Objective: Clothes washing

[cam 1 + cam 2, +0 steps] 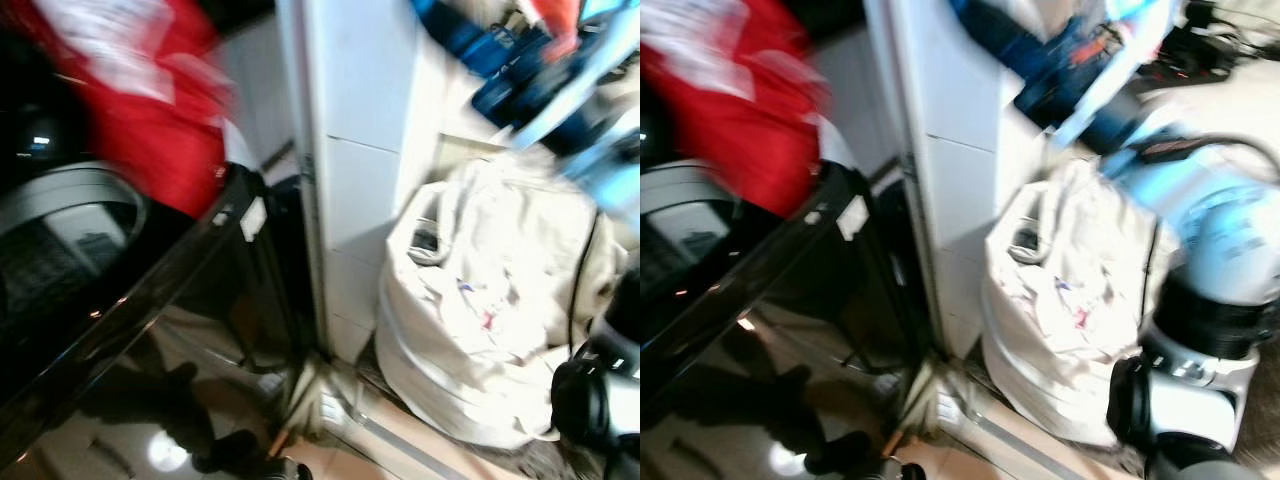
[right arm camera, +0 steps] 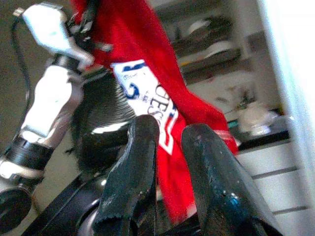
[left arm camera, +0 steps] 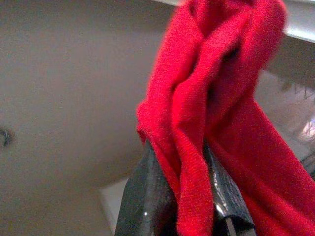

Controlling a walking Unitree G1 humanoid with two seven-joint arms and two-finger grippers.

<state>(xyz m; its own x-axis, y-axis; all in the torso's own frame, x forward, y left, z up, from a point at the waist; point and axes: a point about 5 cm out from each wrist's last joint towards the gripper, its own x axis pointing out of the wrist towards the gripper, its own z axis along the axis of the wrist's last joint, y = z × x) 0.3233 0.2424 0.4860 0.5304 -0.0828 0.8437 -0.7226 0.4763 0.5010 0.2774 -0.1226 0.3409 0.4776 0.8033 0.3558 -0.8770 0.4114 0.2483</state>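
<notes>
A red garment [image 1: 150, 110] with a white print hangs over the black top-loading washing machine [image 1: 150, 300], above its round grey drum opening [image 1: 60, 220]. My left gripper [image 3: 182, 196] is shut on a fold of the red cloth, which is pinched between the black fingers [image 3: 142, 196]. In the right wrist view, the garment [image 2: 162, 88] dangles from my silver left arm [image 2: 49, 98]. My right gripper [image 2: 171, 132] stands a short way off, facing the garment, open by a narrow gap with nothing between its fingers. The head views are blurred.
A white tiled pillar [image 1: 350, 150] stands just right of the washer. Beyond it a stuffed white laundry bag [image 1: 480, 320] sits on the floor, with my right gripper and arm above. My right arm [image 1: 1220, 300] is at the right edge. Shelves with dishes [image 2: 216, 49] are behind.
</notes>
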